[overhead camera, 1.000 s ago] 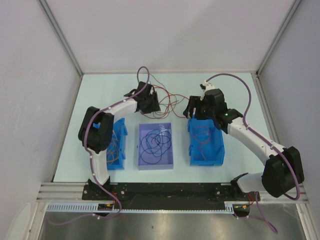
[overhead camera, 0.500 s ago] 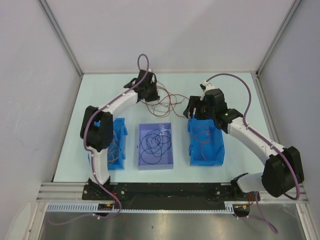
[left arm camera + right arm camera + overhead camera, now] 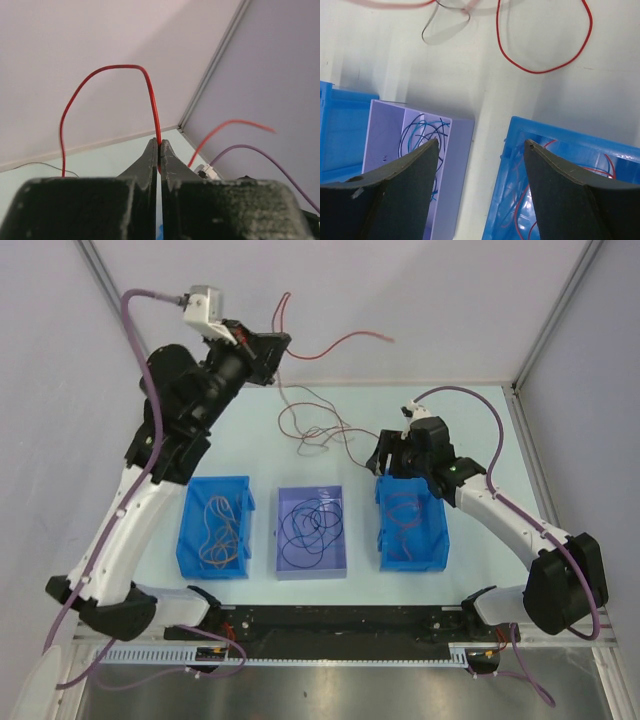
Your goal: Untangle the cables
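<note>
My left gripper (image 3: 277,341) is raised high at the back left and shut on a red cable (image 3: 340,340). In the left wrist view that red cable (image 3: 115,66) arcs up from the pinched fingertips, and its other end (image 3: 230,122) hangs free to the right. Below it, a loose tangle of red and dark cables (image 3: 310,428) lies on the table. My right gripper (image 3: 385,464) hovers open over the gap between the lavender bin (image 3: 460,150) and the right blue bin (image 3: 555,132), with nothing between its fingers. A red loop (image 3: 545,70) lies on the table beyond it.
Three bins stand in a row near the front: the left blue bin (image 3: 190,530) with orange-tan wires, the lavender bin (image 3: 340,540) with dark wires, and the right blue bin (image 3: 437,540) with red wires. White walls enclose the table on three sides.
My left gripper shut on the red cable at the tangle, then the arm swung up and back, lifting the cable off the table. The right arm stayed put.
</note>
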Controlling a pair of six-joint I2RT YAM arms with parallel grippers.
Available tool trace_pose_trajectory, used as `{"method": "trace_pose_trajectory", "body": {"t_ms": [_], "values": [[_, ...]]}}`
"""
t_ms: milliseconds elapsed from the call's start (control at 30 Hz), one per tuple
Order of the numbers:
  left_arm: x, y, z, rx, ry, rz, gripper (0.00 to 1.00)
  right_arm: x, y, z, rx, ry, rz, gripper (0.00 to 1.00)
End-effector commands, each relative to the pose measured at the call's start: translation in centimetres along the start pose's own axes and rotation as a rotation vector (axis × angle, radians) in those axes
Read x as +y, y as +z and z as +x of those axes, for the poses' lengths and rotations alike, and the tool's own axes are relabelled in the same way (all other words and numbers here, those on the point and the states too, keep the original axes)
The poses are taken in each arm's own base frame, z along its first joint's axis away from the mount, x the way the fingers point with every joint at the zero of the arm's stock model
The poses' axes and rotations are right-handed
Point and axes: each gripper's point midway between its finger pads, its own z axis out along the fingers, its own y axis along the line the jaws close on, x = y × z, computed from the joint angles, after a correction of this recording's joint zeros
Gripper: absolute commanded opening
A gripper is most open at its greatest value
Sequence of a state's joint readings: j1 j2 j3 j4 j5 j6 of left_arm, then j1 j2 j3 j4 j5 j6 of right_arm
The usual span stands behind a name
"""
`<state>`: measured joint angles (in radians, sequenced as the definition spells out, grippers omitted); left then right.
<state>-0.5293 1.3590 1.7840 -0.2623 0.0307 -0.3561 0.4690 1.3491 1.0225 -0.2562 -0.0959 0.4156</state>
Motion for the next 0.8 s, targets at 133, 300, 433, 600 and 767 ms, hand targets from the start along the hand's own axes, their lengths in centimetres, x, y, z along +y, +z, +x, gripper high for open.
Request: {"method": "trace_pose_trajectory", "body": {"t_ms": [133,300,433,600,767], "values": [[7.1,1.1,15.9,0.339,-0.001,-0.176,0.0,2.0,-0.4,-2.5,-0.064,0.008,-0.068,0.73],[7.9,1.0,18.5,0.419,-0.028,-0.201,0.0,2.6,0.0,-2.4,-0.052,0.027,-0.105,0.73],[7.5,1.5,17.3,0.404,-0.026,-0.193,0.0,3.3,0.1,-2.8,-0.064,0.027,-0.132,0.73],[3.1,2.6,14.2,0.367,0.01,0.032,0.0,3.7,-1.3,-5.6,-0.139,-0.029,-0.14,0.74],[1.6,2.3,16.3,0.495,0.059,0.145,0.0,2.6,-4.8,-11.2,-0.276,0.069,-0.206,0.75]]}}
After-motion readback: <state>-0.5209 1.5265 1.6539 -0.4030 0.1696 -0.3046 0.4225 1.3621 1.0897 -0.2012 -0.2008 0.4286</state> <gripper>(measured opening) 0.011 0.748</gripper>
